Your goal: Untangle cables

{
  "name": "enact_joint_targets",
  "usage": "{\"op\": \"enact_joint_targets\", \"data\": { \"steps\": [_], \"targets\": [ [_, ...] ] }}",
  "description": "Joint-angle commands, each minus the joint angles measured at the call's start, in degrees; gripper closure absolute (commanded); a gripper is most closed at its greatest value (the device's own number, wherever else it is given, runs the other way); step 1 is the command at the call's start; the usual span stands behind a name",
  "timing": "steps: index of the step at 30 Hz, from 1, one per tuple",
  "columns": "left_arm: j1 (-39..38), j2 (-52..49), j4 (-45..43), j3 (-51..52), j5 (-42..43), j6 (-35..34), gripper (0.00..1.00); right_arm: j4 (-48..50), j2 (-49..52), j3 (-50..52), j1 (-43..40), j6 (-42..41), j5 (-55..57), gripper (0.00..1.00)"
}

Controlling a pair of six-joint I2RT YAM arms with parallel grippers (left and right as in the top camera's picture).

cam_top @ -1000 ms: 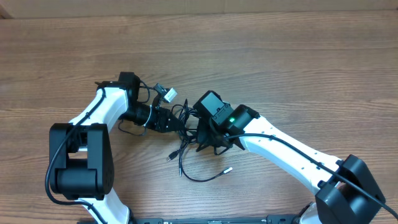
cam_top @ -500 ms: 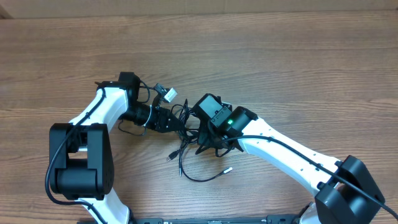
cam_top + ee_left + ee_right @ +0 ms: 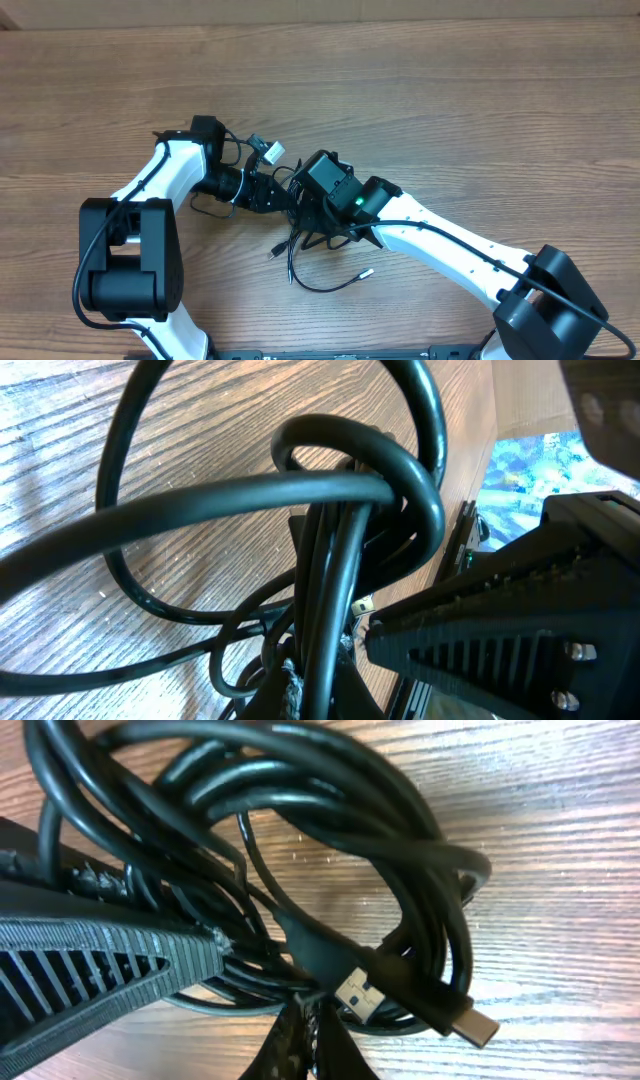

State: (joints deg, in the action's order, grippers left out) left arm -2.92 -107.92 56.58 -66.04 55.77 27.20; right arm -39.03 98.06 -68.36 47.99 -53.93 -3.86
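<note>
The cables (image 3: 296, 235) are thin black cords bunched in a tangle between my two grippers at the table's middle. One strand loops down to a silvery tip (image 3: 366, 271), and a small plug (image 3: 274, 252) lies to its left. My left gripper (image 3: 289, 197) is shut on strands at the tangle's left side, and the left wrist view shows knotted loops (image 3: 345, 485) rising from its jaws (image 3: 315, 695). My right gripper (image 3: 308, 213) is shut on strands close beside it. In the right wrist view its jaws (image 3: 312, 1042) pinch cords below a coil (image 3: 300, 810), a flat silvery plug (image 3: 360, 992) and a slim plug (image 3: 478, 1030).
The wooden table (image 3: 450, 90) stretches around the tangle. A white-faced camera (image 3: 270, 152) on the left arm sits just above the left wrist. The right arm's ribbed finger (image 3: 500, 635) fills the right of the left wrist view.
The right arm has slid left and slightly up, bringing its gripper closer to the left gripper and bunching the tangle. The left arm has not moved.
</note>
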Motion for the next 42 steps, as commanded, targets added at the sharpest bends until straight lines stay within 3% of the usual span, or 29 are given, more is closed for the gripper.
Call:
{"op": "enact_joint_targets", "data": {
  "steps": [1, 9, 25, 32, 42],
  "targets": [
    [-0.4, -0.2, 0.0, -0.5, 2.3, 1.1, 0.96, -0.7, -0.5, 0.0, -1.1, 0.8, 1.6, 0.96],
    [-0.4, -0.2, 0.0, -0.5, 2.3, 1.1, 0.96, -9.8, -7.4, 0.2, -6.5, 3.3, 2.1, 0.96],
    [-0.5, -0.2, 0.0, -0.5, 2.3, 1.1, 0.96, -4.7, -3.1, 0.5, -2.4, 1.2, 1.4, 0.96],
    [-0.5, -0.2, 0.0, -0.5, 2.3, 1.1, 0.96, -9.8, -3.0, 0.5, -4.3, 1.2, 4.5, 0.96],
    [-0.5, -0.2, 0.0, -0.5, 2.3, 1.1, 0.96, -6.3, -1.6, 0.6, -3.6, 0.1, 2.5, 0.96]
  ]
}}
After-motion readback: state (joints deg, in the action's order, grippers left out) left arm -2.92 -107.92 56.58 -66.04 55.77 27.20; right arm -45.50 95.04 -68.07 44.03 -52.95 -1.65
